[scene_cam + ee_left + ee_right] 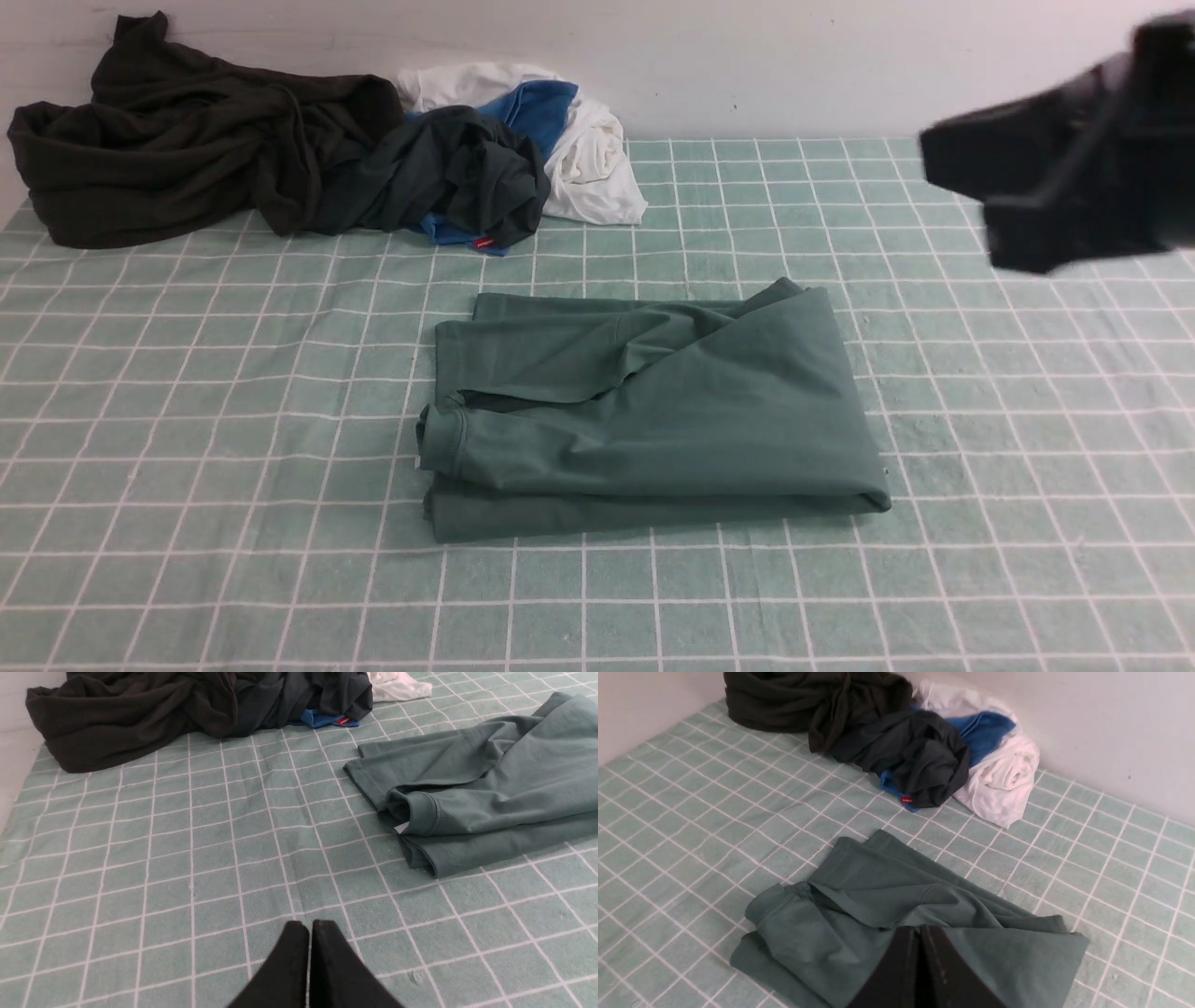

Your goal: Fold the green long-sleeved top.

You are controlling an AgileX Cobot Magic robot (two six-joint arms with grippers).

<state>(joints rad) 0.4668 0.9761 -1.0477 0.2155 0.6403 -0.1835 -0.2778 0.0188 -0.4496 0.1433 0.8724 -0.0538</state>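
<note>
The right gripper (920, 927) has its two black fingers pressed together with nothing between them, raised above the near part of the green long-sleeved top (653, 411); in the front view it is a dark blur at the right edge. The left gripper (309, 924) is likewise pressed together and empty, over bare cloth well to the left of the top. The top lies folded into a rough rectangle in the middle of the table, a ribbed cuff (443, 439) showing at its left side. At the far edge sits a heap of other clothes: a dark olive-black garment (177, 140) on the left, a dark teal one (467, 173) with a small red tag (484, 243) beside it, then blue fabric (537, 107) and a white piece (588, 163). A pale green tablecloth (233, 420) with a white grid covers the table, and a plain white wall (747, 56) rises behind.
</note>
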